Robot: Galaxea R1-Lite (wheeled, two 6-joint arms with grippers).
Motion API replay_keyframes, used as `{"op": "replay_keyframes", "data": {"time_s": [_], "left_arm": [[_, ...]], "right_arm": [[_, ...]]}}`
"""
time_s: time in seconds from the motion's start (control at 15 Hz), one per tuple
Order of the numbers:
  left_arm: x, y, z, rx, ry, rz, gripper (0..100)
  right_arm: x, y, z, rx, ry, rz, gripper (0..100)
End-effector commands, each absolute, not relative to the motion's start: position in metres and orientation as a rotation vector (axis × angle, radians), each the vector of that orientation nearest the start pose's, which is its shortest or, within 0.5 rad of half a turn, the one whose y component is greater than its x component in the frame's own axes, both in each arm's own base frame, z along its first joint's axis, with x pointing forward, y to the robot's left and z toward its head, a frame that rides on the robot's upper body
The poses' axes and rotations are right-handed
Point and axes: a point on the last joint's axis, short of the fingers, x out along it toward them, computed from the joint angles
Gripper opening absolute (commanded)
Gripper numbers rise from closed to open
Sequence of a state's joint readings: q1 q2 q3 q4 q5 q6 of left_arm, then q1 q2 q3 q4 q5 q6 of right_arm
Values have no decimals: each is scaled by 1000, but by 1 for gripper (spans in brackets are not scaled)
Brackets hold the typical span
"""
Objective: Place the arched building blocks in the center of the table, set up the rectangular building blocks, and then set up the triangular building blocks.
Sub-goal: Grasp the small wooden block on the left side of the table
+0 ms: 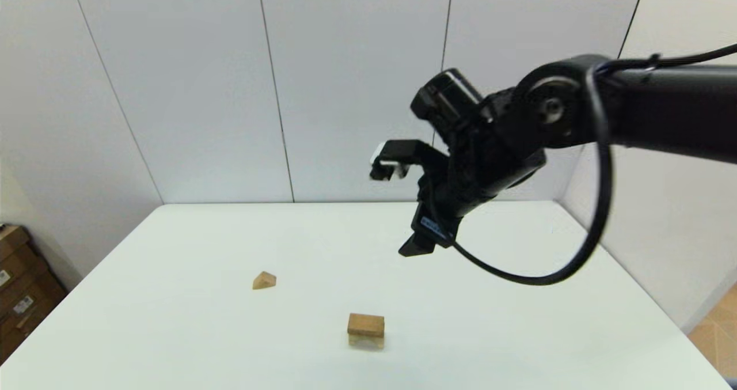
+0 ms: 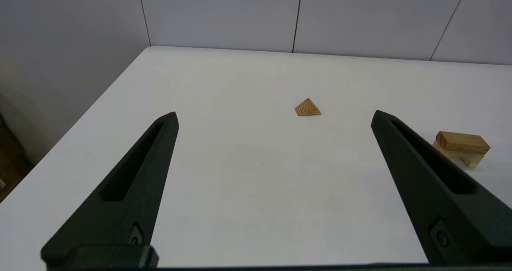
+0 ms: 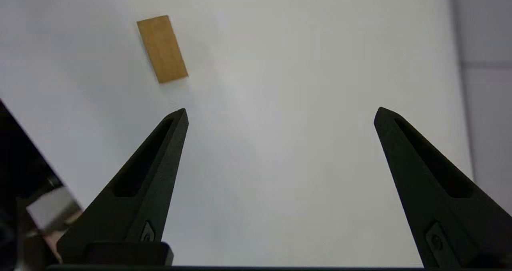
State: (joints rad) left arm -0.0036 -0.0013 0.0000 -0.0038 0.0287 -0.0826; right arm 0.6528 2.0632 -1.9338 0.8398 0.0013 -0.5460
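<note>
Wooden orange-tan rectangular plank [image 1: 365,323] stacked flat on light-tan notched arch block [image 1: 366,340], mid white table [image 1: 518,321]; small tan triangular prism [image 1: 264,280] well apart, unplaced. Right gripper [image 3: 280,115] raised above, spread wide, empty; left gripper [image 2: 274,117] likewise wide.

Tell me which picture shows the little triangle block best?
The left wrist view: the triangular block sits unblocked between the open left gripper's fingers, its striped end face showing. The head view shows it smaller and plainer, left of the stacked blocks. The right wrist view misses it entirely.
</note>
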Motion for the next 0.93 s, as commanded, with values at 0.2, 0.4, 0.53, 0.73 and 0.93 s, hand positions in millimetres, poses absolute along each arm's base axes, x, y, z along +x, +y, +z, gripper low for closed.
{"op": "replay_keyframes", "data": {"time_s": [0.2, 0.4, 0.53, 0.73, 0.93], "left_arm": [[-23, 1, 76, -83, -6, 26, 100], [-23, 1, 76, -84, -6, 24, 100], [-23, 1, 76, -84, -6, 26, 100], [-23, 1, 76, -84, -4, 26, 100], [-23, 1, 76, -84, -6, 26, 100]], "right_arm": [[236, 159, 316, -643, 678, 616, 100], [193, 108, 330, -595, 668, 533, 100], [165, 79, 330, -567, 667, 476, 100], [119, 45, 322, -495, 664, 382, 100], [93, 25, 310, -363, 631, 257, 100]]}}
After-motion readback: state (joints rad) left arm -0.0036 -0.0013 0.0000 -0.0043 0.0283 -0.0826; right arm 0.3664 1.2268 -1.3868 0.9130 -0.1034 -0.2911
